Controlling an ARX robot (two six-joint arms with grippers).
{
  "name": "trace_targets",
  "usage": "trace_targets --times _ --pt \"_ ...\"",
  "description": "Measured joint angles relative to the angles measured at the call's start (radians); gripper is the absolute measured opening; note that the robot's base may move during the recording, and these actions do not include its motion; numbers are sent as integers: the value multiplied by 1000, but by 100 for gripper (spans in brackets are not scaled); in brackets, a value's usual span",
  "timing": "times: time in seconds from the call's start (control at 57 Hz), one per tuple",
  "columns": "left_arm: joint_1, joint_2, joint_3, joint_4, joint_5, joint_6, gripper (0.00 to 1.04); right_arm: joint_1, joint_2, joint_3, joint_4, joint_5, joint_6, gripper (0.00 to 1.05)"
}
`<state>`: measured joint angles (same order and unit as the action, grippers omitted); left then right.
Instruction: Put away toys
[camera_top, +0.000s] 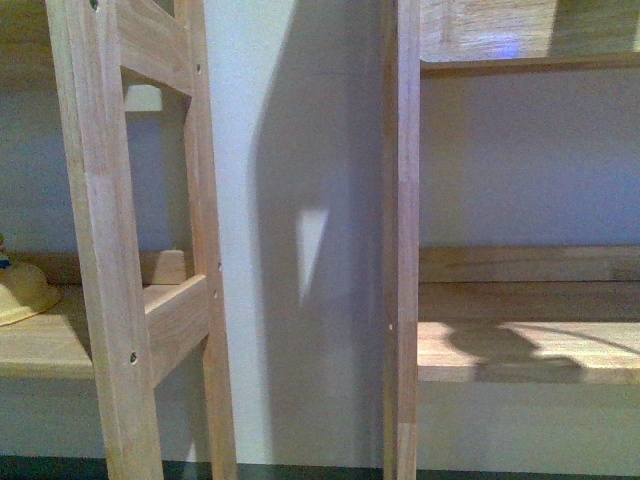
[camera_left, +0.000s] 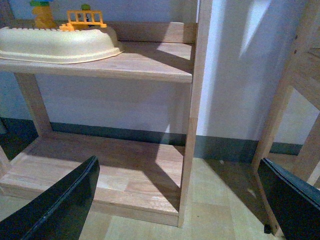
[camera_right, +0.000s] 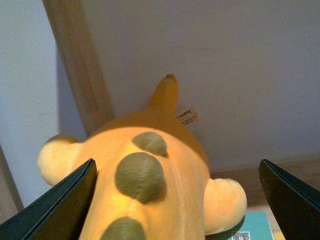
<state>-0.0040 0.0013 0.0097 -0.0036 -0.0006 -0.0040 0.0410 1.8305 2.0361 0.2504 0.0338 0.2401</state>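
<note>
The plush toy (camera_right: 150, 185) fills the lower middle of the right wrist view, an orange-yellow animal with olive-green bumps (camera_right: 140, 176) running down its back and a small sewn label (camera_right: 187, 116) near its tail at about one o'clock from the bumps. The right gripper (camera_right: 175, 210) has its dark fingers (camera_right: 60, 205) spread wide, one on each flank of the toy; whether the pads actually touch the fabric cannot be told, and nothing shows a squeeze yet. The toy seems to sit against a wall beside a wooden post (camera_right: 80, 65), with a teal object (camera_right: 252, 225) just under it at about four o'clock. The left gripper (camera_left: 180, 200) is also spread and empty, looking at a wooden shelf unit (camera_left: 125, 65) whose upper board carries a cream basin (camera_left: 55, 42) and, behind it at twelve o'clock, an orange toy fence (camera_left: 85, 19). The front view shows shelf frames, a bare shelf board (camera_top: 520, 350) at three o'clock, and the edge of the cream basin at nine o'clock. By my reading the task is early — the toy is framed for a grasp but not yet gripped, lifted or stowed.
</note>
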Motion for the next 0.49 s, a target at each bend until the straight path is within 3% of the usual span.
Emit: trace_targets --times 0.491 --pt "0 0 0 0 0 0 98 21 -152 -156 155 63 -117 98"
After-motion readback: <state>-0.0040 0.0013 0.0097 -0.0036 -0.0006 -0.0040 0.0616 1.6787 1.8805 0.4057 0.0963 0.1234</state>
